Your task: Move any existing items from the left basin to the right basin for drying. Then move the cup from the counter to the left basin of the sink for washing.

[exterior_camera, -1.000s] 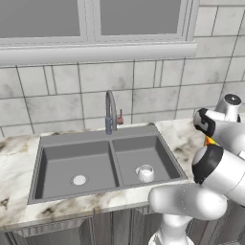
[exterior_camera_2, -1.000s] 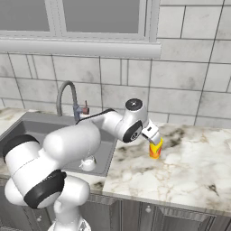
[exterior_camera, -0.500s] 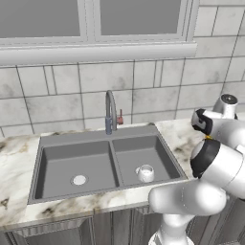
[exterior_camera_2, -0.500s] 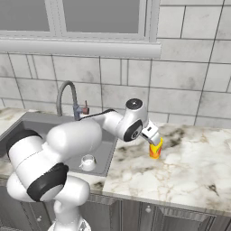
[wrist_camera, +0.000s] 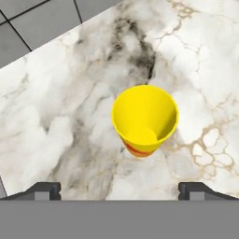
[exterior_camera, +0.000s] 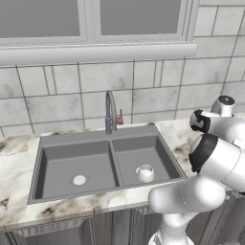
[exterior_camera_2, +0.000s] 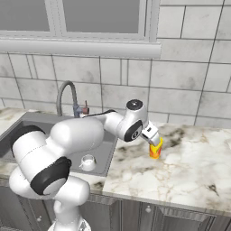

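1. The yellow cup [wrist_camera: 145, 120] stands upright on the marble counter [wrist_camera: 56, 116] at the centre of the hand view; in the right base view it sits right of centre, just under the gripper [exterior_camera_2: 153, 136].
2. Handling, as a judgement: it looks thin-walled, rigid, light and smooth, with no handle. It tapers toward the base, so a squeeze low on the wall may let it slip upward. Take it across the upper wall, just below the rim.
3. The fingers are spread fully apart with nothing between them. Both tips show at the bottom edge of the hand view, flanking the cup but short of it.
4. The white mug [exterior_camera: 145, 173] sits in the narrower right basin [exterior_camera: 158, 153], centre-right of the left base view.
5. The wider left basin [exterior_camera: 60, 162] shows only its drain; you drop the cup there.
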Tool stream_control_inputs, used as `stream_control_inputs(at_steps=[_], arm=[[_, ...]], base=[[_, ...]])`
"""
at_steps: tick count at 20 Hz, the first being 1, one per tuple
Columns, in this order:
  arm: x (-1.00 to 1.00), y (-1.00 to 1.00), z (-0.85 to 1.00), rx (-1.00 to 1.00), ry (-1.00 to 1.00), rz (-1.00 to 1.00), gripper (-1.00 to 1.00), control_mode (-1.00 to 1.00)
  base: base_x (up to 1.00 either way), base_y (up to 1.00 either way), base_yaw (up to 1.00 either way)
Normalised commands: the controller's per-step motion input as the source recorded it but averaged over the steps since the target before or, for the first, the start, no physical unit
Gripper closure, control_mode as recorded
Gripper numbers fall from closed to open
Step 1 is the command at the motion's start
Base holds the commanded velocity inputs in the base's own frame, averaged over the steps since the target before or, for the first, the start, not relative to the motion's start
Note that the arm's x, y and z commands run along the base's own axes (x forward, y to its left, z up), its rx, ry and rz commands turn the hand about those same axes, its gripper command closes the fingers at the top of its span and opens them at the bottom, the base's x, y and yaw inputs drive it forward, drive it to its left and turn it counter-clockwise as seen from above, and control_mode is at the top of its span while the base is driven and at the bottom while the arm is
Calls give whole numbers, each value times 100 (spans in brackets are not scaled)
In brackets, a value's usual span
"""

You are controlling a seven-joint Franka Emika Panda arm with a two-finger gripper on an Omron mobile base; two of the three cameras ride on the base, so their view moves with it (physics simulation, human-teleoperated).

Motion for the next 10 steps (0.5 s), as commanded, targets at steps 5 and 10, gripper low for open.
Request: stream_control_inputs(at_steps=[5,10], arm=[[0,0,-13,0,0,2,-100,-100],[0,0,-18,0,0,2,-100,-100]], base=[[0,0,0],[0,0,0]])
